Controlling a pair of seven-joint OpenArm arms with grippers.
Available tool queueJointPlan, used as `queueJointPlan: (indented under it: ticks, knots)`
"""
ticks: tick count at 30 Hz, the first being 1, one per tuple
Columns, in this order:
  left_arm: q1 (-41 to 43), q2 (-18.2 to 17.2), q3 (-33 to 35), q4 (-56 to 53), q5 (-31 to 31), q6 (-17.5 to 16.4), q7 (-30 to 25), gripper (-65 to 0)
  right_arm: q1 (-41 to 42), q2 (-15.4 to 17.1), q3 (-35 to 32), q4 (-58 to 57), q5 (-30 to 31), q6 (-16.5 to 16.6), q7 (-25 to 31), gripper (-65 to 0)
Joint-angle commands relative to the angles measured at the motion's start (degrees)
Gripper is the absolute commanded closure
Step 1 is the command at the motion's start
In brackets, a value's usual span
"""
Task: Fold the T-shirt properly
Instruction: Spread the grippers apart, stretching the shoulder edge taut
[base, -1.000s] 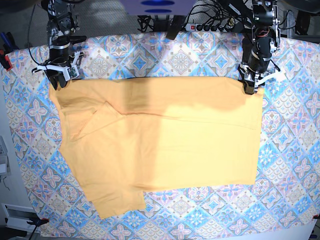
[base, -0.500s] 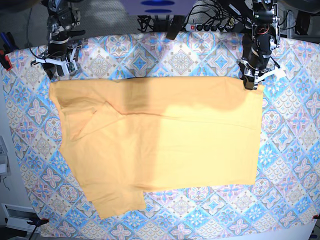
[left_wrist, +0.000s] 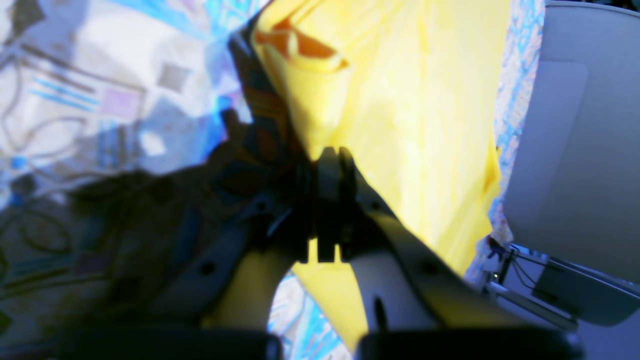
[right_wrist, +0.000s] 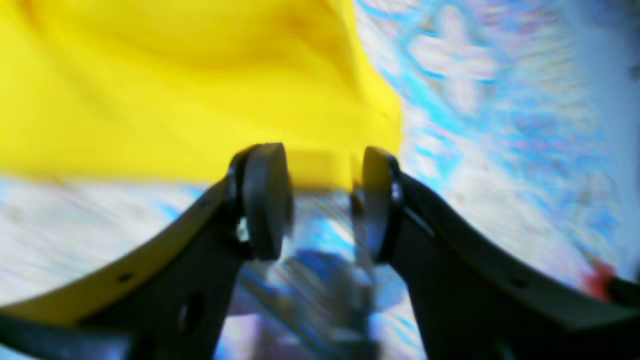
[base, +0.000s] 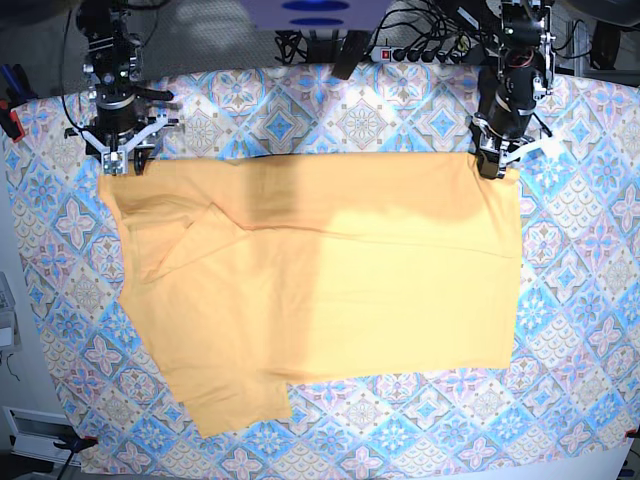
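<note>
Base view shows the shirt (base: 320, 290) spread across the tablecloth (base: 590, 300), roughly one lengthwise fold in place, with a sleeve tucked over toward 9 o'clock and a flap poking out at 7 o'clock. My left pincer (base: 490, 165) sits at the shirt's 1 o'clock corner; its wrist view shows the jaws pressed together on the yellow hem, so I take it as gripping the shirt. My right pincer (base: 120, 160) hovers at the 11 o'clock corner with jaws parted and nothing held, the cloth edge just beyond the pads (right_wrist: 265, 200), though that view is blurred. I judge the task early: the crosswise folds and tidying the stray flap are left.
</note>
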Motion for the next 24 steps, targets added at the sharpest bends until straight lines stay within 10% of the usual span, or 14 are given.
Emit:
queueJointPlan:
  ticks: [1, 13, 24]
  knots:
    - [-0.01, -0.70, -0.26, 0.75, -0.29, -0.88, -0.37, 0.0, 0.00, 1.93, 0.89, 1.50, 3.16, -0.65, 1.30, -24.7]
    - [0.08, -0.78, -0.26, 0.75, -0.29, -0.88, -0.37, 0.0, 4.93, 7.12, 3.09, -3.42, 44.83, 4.36, -4.50, -24.8]
    - [0.25, -0.96, -0.44, 0.75, -0.29, -0.88, -0.37, 0.0, 6.25, 0.87, 20.58, -10.45, 49.57, 9.20, -20.68, -24.9]
